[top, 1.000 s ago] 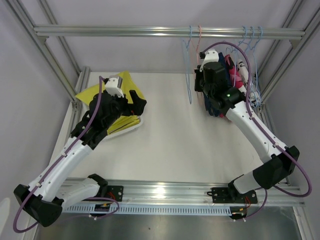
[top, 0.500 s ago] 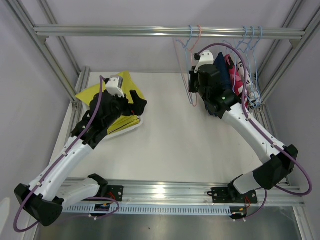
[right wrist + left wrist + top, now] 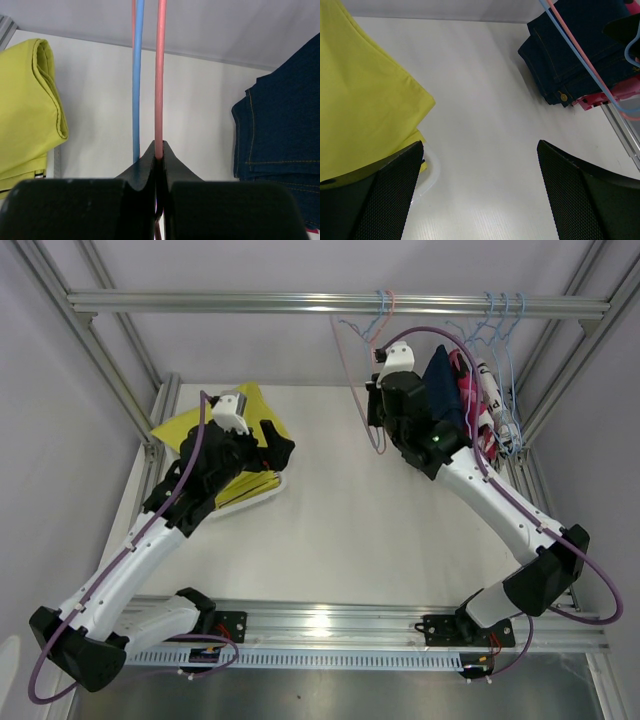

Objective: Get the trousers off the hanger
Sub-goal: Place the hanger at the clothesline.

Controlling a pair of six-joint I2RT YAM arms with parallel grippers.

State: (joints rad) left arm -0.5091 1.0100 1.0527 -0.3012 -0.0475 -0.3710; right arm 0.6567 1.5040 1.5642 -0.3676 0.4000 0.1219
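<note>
My right gripper [image 3: 374, 412] [image 3: 159, 157] is shut on the thin bar of an empty pink hanger [image 3: 160, 75] [image 3: 352, 360], with an empty blue hanger [image 3: 139, 75] just to its left. Both hang from the rail and are swung out to the left. Navy trousers [image 3: 441, 388] [image 3: 280, 125] [image 3: 575, 55], pink-red trousers [image 3: 466, 390] and white lettered trousers [image 3: 488, 388] hang on hangers at the right. Yellow trousers [image 3: 195, 425] [image 3: 360, 100] [image 3: 25, 110] lie at the back left. My left gripper [image 3: 276, 447] [image 3: 480, 200] is open and empty beside them. The camouflage pair is not clearly visible.
The metal rail [image 3: 250, 303] runs across the back, with frame posts at both sides. A white tray rim [image 3: 268, 495] [image 3: 434, 172] shows under the yellow trousers, with a striped cloth edge [image 3: 248, 486] on it. Several blue hanger hooks [image 3: 503, 310] crowd the rail's right end.
My right gripper has moved left with the pink hanger in it, swinging both empty hangers left, away from the navy trousers. The left arm has not moved.
</note>
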